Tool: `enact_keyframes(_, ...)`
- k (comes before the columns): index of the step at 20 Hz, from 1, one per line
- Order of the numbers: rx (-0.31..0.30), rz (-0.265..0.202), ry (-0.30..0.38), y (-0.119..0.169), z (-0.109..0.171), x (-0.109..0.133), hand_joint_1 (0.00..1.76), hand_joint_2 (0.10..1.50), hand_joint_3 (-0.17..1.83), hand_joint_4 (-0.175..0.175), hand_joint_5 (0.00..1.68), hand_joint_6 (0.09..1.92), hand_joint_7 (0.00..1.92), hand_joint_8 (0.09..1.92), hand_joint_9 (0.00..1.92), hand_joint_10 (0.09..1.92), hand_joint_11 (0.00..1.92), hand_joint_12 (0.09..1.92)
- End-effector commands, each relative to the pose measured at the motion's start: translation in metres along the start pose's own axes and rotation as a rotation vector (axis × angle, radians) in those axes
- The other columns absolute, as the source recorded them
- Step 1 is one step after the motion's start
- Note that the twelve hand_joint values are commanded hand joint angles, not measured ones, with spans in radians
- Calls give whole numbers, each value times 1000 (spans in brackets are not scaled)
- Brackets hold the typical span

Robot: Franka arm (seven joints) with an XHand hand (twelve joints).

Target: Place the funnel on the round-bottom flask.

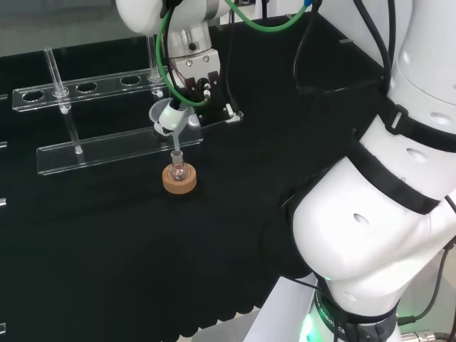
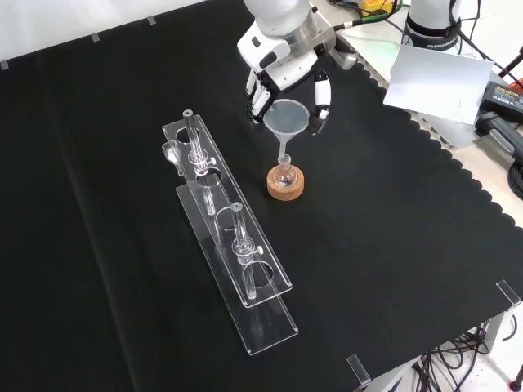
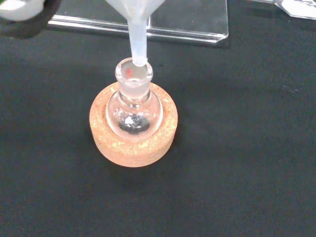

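A small round-bottom flask (image 2: 284,175) stands upright in a cork ring (image 2: 285,188) on the black cloth. Directly above it hangs a clear plastic funnel (image 2: 286,119), held at its cone by the hand (image 2: 278,77), whose fingers curl round the rim. The head view shows the hand (image 1: 191,71) pinching the funnel (image 1: 165,116) over the flask (image 1: 178,169). Seen from the wrist, the funnel stem (image 3: 138,39) has its tip at the flask's mouth (image 3: 134,73), slightly off centre; the flask (image 3: 134,112) sits in the cork ring (image 3: 132,145).
A clear acrylic rack with two upright posts stands left of the flask in the front view, and behind it in the head view (image 1: 107,146). A white sheet (image 2: 433,77) lies beyond the cloth's scalloped edge at the front view's upper right.
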State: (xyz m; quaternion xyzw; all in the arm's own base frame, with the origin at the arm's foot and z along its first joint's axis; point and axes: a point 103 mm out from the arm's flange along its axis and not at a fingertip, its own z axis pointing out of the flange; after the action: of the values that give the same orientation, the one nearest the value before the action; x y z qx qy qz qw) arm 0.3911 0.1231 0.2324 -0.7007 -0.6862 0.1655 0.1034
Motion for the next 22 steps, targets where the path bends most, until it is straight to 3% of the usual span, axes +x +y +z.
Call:
enact_keyframes(1, 2, -4, 18, 3, 1, -18, 798, 796, 593, 21, 928, 799, 978, 713, 1199, 368, 803, 1198)
enact_keyframes(22, 0, -10, 17, 5, 2, -17, 798, 795, 596, 20, 930, 801, 976, 718, 1196, 371, 804, 1199)
